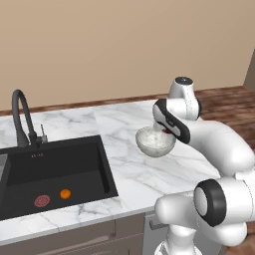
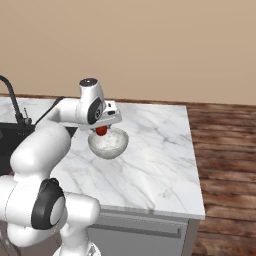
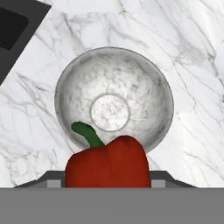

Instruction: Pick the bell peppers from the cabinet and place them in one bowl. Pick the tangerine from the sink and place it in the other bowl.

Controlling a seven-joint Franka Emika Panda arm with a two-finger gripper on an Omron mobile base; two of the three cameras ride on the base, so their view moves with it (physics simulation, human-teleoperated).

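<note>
My gripper (image 2: 102, 131) is shut on a red bell pepper (image 3: 108, 162) with a green stem and holds it just above the white-grey speckled bowl (image 3: 113, 103). That bowl (image 1: 156, 142) stands on the marble counter right of the sink and has nothing inside it. In the right base view the bell pepper (image 2: 101, 131) shows under the hand, over the bowl (image 2: 108, 143). The tangerine (image 1: 65, 193) lies on the floor of the black sink (image 1: 55, 174), beside the pinkish-red drain (image 1: 42, 200). The other bowl is out of view.
A black gooseneck tap (image 1: 22, 119) stands behind the sink. The marble counter (image 2: 150, 160) ends at a right edge, with wooden floor (image 2: 225, 150) beyond. A beige wall runs along the back.
</note>
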